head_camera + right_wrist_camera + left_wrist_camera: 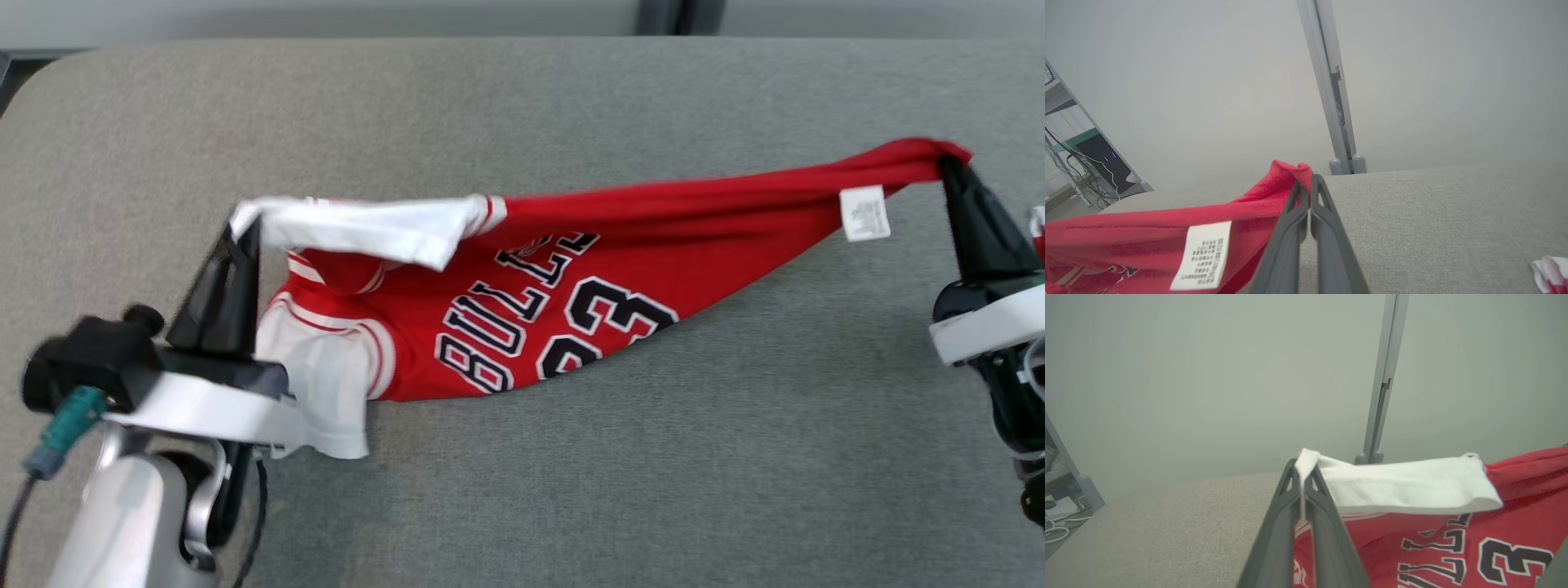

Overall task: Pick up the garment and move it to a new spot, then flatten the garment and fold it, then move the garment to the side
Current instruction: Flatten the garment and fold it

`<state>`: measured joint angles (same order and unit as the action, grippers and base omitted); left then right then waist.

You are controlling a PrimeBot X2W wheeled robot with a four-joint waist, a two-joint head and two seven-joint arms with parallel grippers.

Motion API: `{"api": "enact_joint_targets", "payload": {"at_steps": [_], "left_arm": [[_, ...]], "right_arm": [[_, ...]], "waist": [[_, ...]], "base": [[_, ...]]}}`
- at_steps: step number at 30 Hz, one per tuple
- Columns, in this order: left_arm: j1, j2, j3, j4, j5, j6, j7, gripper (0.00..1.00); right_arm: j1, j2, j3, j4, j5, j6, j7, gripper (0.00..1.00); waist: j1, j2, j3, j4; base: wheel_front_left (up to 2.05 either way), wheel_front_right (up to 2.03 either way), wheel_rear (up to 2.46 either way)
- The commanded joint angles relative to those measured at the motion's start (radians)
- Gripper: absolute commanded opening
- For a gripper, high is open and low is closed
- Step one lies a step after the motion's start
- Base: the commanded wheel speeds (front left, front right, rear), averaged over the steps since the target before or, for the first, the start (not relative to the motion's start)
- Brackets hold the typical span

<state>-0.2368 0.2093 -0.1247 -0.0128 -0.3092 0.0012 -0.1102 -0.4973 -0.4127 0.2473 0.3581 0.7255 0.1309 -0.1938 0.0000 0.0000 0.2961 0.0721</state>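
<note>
The garment [588, 269] is a red jersey with white sleeves and dark lettering, stretched across the grey table between my two grippers. My left gripper [245, 220] is shut on the white sleeve end [1404, 488] at the left, seen pinched between the fingers [1274, 539] in the left wrist view. My right gripper [951, 163] is shut on the red hem corner [1290, 171] at the right, lifting it off the surface. A white care label [864, 212] hangs near that corner [1202, 255]. The jersey's middle sags down to the table.
The grey padded table [571, 457] spreads wide in front and behind the jersey. A grey upright post [1382, 388] stands past the far edge. Another red-and-white piece of cloth [1549, 273] lies at the right. Shelving with cables [1077, 163] stands off the table's side.
</note>
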Motion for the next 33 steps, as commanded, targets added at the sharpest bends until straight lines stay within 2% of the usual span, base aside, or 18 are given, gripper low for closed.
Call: {"api": "enact_joint_targets", "payload": {"at_steps": [1, 11, 18, 25, 33], "left_arm": [[-0.026, 0.01, 0.009, -0.023, -0.001, 0.005, 0.007, 0.0], [-0.254, 0.048, 0.025, -0.187, 0.016, 0.015, 0.071, 0.0], [-0.456, 0.056, 0.0, -0.222, 0.038, -0.004, 0.11, 0.0], [-0.564, 0.048, -0.018, -0.2, 0.031, -0.011, 0.129, 0.0], [-0.642, 0.04, -0.027, -0.13, 0.006, -0.035, 0.109, 0.0]], "right_arm": [[0.011, -0.014, -0.015, -0.022, 0.005, 0.0, -0.001, 0.0], [-0.01, -0.02, -0.139, -0.307, -0.022, 0.0, 0.076, 0.0], [-0.086, -0.001, -0.235, -0.463, -0.045, 0.0, 0.163, 0.0], [-0.132, 0.041, -0.272, -0.523, -0.018, 0.0, 0.237, 0.0], [-0.172, 0.056, -0.279, -0.48, 0.017, 0.0, 0.268, 0.0]], "waist": [[0.0, 0.0, -0.029, -0.03], [0.0, 0.0, -0.107, -0.093], [0.0, 0.0, -0.131, -0.127], [0.0, 0.0, -0.125, -0.145], [0.0, 0.0, -0.062, -0.154]], "base": [[0.0, 0.0, 0.0], [0.0, 0.0, 0.0], [0.0, 0.0, 0.0], [0.0, 0.0, 0.0], [0.0, 0.0, 0.0]]}}
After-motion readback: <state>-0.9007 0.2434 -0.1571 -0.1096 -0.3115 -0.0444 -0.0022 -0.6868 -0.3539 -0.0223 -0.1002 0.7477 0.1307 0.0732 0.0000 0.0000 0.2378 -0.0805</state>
